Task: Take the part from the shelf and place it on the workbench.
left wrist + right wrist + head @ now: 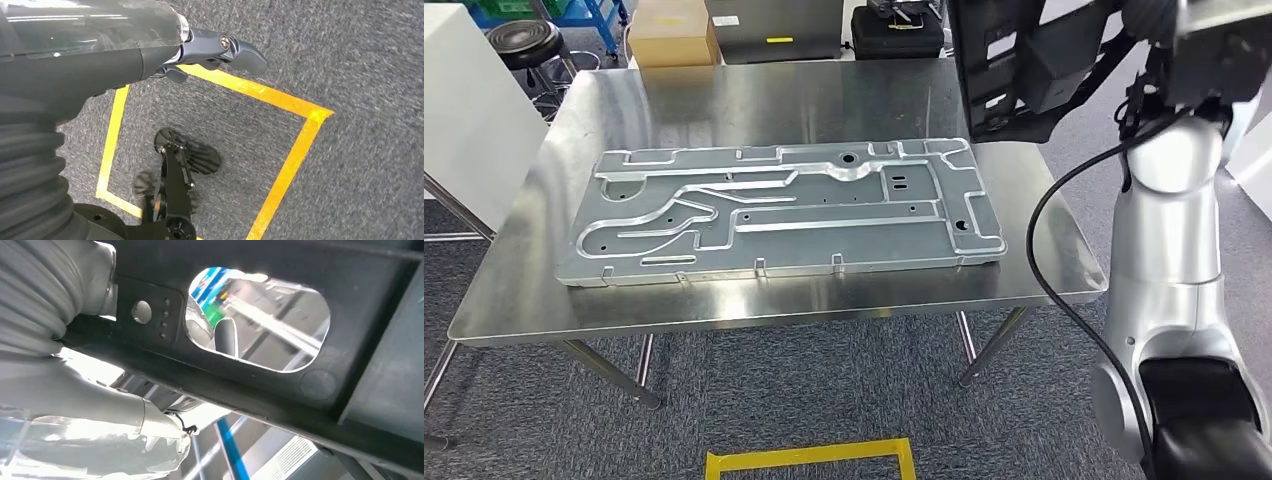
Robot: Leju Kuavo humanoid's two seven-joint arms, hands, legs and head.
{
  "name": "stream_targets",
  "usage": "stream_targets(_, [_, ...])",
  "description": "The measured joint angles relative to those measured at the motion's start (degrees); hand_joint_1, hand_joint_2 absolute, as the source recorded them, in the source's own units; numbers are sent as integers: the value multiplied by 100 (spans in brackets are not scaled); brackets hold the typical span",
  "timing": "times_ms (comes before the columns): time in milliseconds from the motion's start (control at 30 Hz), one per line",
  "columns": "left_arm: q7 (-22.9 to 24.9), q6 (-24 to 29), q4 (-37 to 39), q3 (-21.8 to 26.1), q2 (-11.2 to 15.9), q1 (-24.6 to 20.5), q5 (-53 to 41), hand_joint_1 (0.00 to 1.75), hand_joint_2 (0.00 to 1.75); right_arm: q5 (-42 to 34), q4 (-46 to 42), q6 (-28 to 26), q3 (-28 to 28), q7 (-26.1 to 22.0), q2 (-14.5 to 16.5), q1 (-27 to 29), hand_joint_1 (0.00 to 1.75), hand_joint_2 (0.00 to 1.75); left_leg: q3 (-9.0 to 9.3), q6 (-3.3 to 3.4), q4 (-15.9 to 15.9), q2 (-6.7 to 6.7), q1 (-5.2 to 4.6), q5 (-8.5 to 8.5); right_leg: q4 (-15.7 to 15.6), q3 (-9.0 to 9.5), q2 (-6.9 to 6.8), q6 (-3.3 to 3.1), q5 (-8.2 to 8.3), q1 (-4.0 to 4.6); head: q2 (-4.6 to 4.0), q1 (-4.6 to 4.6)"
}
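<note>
Right hand [90, 405] grips the black part [1024, 60] above the workbench's [824, 300] right edge, beside the metal panel [784, 210]; left hand [220, 50] holds nothing.

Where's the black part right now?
In the head view the black part is held up in the right hand, upper right, above the workbench's far right corner, beyond the silver plate.

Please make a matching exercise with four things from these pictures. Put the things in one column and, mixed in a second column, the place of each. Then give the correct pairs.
1. black part
2. silver metal panel
3. cardboard box
4. yellow tape

A. lying flat on the workbench
B. on the floor before the workbench
C. held up by the right hand
D. behind the workbench

Pairs: 1-C, 2-A, 3-D, 4-B
</note>
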Motion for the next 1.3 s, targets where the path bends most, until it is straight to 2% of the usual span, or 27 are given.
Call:
stream_targets(33, [-1, -2, 0, -13, -1, -2, -5, 0, 175, 210, 291, -45, 33, 24, -19, -174, 175, 175, 8, -21, 12, -8, -9, -21, -347, 133, 1, -29, 147, 14, 0, 1])
stream_targets(67, [-2, -4, 0, -22, -2, -4, -11, 0, 175, 406, 600, -90, 79, 40, -32, -321, 175, 175, 6, -45, 19, -11, -16, -34, -566, 212, 3, -57, 213, 29, 0, 1])
stream_targets(133, [-9, -4, 1, -33, -6, -4, -32, 0, 175, 709, 1185, -184, 186, 46, -49, -512, 175, 175, -6, -96, 11, -9, -18, -40, -681, 241, 12, -109, 199, 49, 0, 1])
stream_targets(200, [-16, -4, 2, -40, -8, -7, -47, 0, 175, 900, 1659, -272, 283, 31, -57, -602, 175, 175, -25, -153, 62, 1, -15, -94, -712, 264, 11, -166, 210, 22, 0, 0])
stream_targets(267, [-19, -4, 2, -44, -8, -13, -49, 0, 175, 978, 2010, -320, 375, 9, -60, -678, 175, 175, -230, -205, 505, 11, -8, -338, -743, 293, 2, -217, 214, -5, 0, 0])
stream_targets(333, [-20, -4, 2, -45, -10, -7, -49, 0, 175, 1004, 2259, -331, 442, -5, -60, -730, 175, 175, -636, -243, 1295, 15, 10, -659, -740, 297, -2, -242, 200, 1, 0, 0])
stream_targets(367, [-20, -4, 2, -45, -11, 0, -49, 0, 175, 1036, 2361, -332, 468, 2, -61, -741, 175, 175, -809, -255, 1589, 15, 19, -722, -736, 300, -1, -249, 191, 4, 0, 0])
stream_targets(400, [-20, -4, 2, -45, -13, 6, -49, 0, 175, 1114, 2467, -333, 499, 30, -61, -749, 175, 175, -886, -261, 1671, 15, 25, -666, -730, 307, 3, -251, 179, 5, 0, 0])
stream_targets(433, [-21, -5, 3, -45, -14, 8, -49, 0, 175, 1243, 2590, -342, 536, 75, -61, -763, 175, 175, -850, -258, 1518, 16, 30, -499, -722, 320, 9, -248, 163, 5, 0, 0])
stream_targets(500, [-34, -14, 4, -46, -14, 4, -49, 0, 175, 1654, 2973, -418, 639, 191, -60, -838, 175, 175, -525, -221, 737, 18, 33, -51, -705, 362, 19, -225, 118, 6, 0, 0])
stream_targets(533, [-46, -22, 4, -46, -14, -2, -44, 0, 175, 1892, 3251, -502, 699, 246, -58, -897, 175, 175, -363, -197, 375, 17, 24, 84, -695, 373, 23, -205, 100, 15, 0, 0])
stream_targets(567, [-58, -29, 4, -46, -15, -8, -39, 0, 175, 2148, 3585, -611, 767, 315, -54, -954, 175, 175, -259, -176, 145, 15, 15, 146, -693, 377, 27, -180, 92, 24, 0, 0])
stream_targets(667, [-103, -44, 4, -45, -17, -13, -18, 0, 175, 2887, 4566, -925, 990, 667, -31, -1025, 175, 175, -209, -102, 21, 5, 8, 148, -718, 377, 25, -84, 92, 37, 0, 0])
stream_targets(733, [-124, -52, 4, -45, -17, -13, -15, 0, 175, 3254, 5049, -1042, 1136, 945, -21, -1025, 175, 175, -185, -35, -33, 3, 27, 176, -571, 314, 13, -23, -15, 21, 0, 1])
stream_targets(767, [-127, -53, 4, -45, -17, -14, -16, 0, 175, 3389, 5247, -1078, 1199, 1076, -22, -1023, 175, 175, -172, -7, -56, 4, 35, 185, -338, 203, 9, 2, -145, 11, 0, 1])
stream_targets(833, [-129, -48, 4, -45, -15, -6, -27, 0, 175, 3628, 5600, -1115, 1320, 1307, -27, -1008, 175, 175, -167, 23, -60, 3, 31, 177, 412, -188, 6, 41, -468, -2, 0, 0])
stream_targets(867, [-129, -44, 4, -45, -14, 0, -33, 0, 175, 3742, 5742, -1118, 1384, 1400, -27, -999, 175, 175, -164, 28, -58, 2, 30, 170, 745, -381, 5, 57, -561, -9, 0, 0])
stream_targets(900, [-129, -40, 4, -45, -12, 5, -40, 0, 175, 3854, 5865, -1103, 1450, 1483, -27, -992, 175, 175, -155, 29, -56, 2, 30, 160, 905, -495, 4, 66, -548, -15, 0, 0])
stream_targets(933, [-131, -42, 4, -45, -10, 8, -45, 0, 175, 3971, 5975, -1070, 1517, 1561, -25, -991, 175, 175, -141, 25, -52, 1, 30, 148, 837, -494, 2, 67, -424, -20, 0, 0])
stream_targets(967, [-137, -51, 4, -45, -7, 10, -51, 0, 175, 4084, 6066, -1026, 1582, 1638, -23, -992, 175, 175, -124, 15, -45, -3, 31, 133, 543, -377, -2, 58, -215, -24, 0, 0])
stream_targets(1000, [-147, -65, 4, -47, -4, 10, -61, 0, 175, 4194, 6148, -971, 1646, 1709, -23, -992, 175, 175, -110, 0, -35, -8, 31, 115, 119, -193, -9, 37, 13, -24, 0, 0])
stream_targets(1033, [-160, -79, 4, -50, 1, 11, -75, 0, 175, 4285, 6217, -924, 1707, 1768, -23, -991, 175, 175, -108, -23, -18, -14, 20, 95, -264, -23, -18, 12, 175, -10, 0, 0])
stream_targets(1067, [-173, -89, 4, -54, 9, 13, -92, 0, 175, 4354, 6271, -891, 1760, 1808, -23, -988, 175, 175, -113, -49, -6, -19, 9, 80, -537, 93, -23, -16, 269, 3, 0, 0])
stream_targets(1133, [-192, -96, 4, -68, 29, 22, -135, 0, 175, 4436, 6357, -852, 1834, 1865, -25, -974, 175, 175, -120, -103, -1, -20, -6, 62, -689, 149, -21, -66, 280, 35, 0, 0])
stream_targets(1200, [-209, -95, 5, -92, 61, 29, -174, 0, 175, 4500, 6427, -825, 1879, 1910, -33, -956, 175, 175, -108, -161, 10, -11, -11, 28, -718, 165, -11, -123, 287, 10, 0, 0])
stream_targets(1267, [-222, -91, 6, -126, 99, 27, -199, 0, 175, 4552, 6477, -813, 1912, 1930, -39, -948, 175, 175, -229, -217, 319, 3, -9, -181, -756, 204, -14, -183, 291, -26, 0, 0])
stream_targets(1300, [-225, -89, 7, -141, 114, 28, -213, 0, 175, 4574, 6499, -811, 1922, 1931, -40, -944, 175, 175, -383, -237, 658, 8, 3, -360, -762, 217, -17, -203, 286, -27, 0, 0])
